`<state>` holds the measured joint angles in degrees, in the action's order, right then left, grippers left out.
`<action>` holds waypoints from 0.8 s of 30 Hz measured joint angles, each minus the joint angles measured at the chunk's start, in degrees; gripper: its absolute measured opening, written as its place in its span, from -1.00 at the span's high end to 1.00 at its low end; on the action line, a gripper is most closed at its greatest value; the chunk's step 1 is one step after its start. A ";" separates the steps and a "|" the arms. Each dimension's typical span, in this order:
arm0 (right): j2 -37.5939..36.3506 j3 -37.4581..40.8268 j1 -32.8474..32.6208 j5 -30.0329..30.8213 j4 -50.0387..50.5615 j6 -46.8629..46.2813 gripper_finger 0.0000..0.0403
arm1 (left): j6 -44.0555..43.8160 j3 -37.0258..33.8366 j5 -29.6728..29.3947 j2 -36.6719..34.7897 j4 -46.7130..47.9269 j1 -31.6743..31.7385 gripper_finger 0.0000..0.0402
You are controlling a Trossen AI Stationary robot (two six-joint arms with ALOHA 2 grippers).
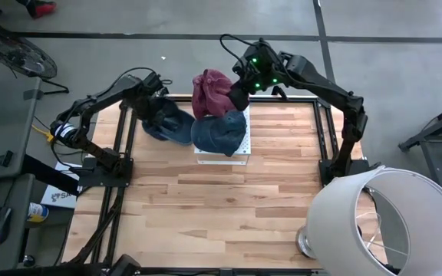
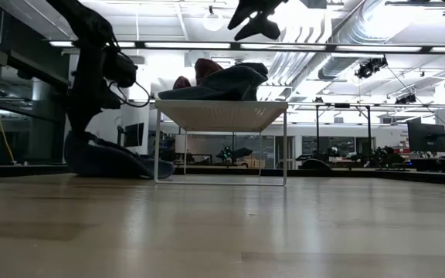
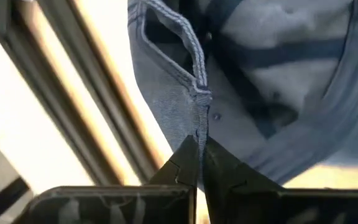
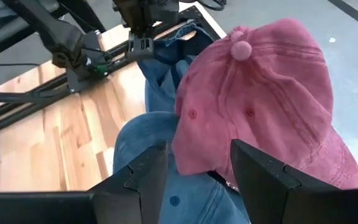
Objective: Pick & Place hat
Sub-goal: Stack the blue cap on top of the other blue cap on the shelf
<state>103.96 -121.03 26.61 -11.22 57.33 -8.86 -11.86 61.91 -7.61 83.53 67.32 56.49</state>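
Resting on the wooden slatted table (image 1: pixel 206 199) beside the white mesh rack (image 1: pixel 240 157), a dark blue denim cap (image 1: pixel 167 126) lies upside down with the left gripper (image 1: pixel 153 103) pressed onto its edge. The left wrist view shows this gripper's two dark fingers (image 3: pixel 185 165) clenched on the stitched rim of that cap (image 3: pixel 260 81), the fabric pinched between the tips. In the low view the same cap (image 2: pixel 103 158) sits flat on the table surface, just left of the rack's legs (image 2: pixel 157 147).

A second blue denim cap (image 1: pixel 219 134) lies on top of the rack, and a faded red cotton cap with a top button (image 1: pixel 210 90) overlaps its far edge. The right gripper (image 1: pixel 240 90) hovers just above the red cap; in the right wrist view its fingers (image 4: pixel 263 168) stand released, well apart, over the blue cap and the red cap's (image 4: pixel 260 106) near edge without gripping either.

A large white drum lampshade (image 1: pixel 390 222) stands at the near right corner of the table, well apart from the caps.
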 joint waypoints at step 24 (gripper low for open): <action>-3.58 0.02 -0.48 -4.25 -2.41 3.31 0.16 | -9.82 5.92 11.89 -8.18 22.79 -17.24 1.00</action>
<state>100.38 -121.01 26.13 -15.47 54.92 -5.56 -21.67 67.82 4.28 75.35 90.10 39.25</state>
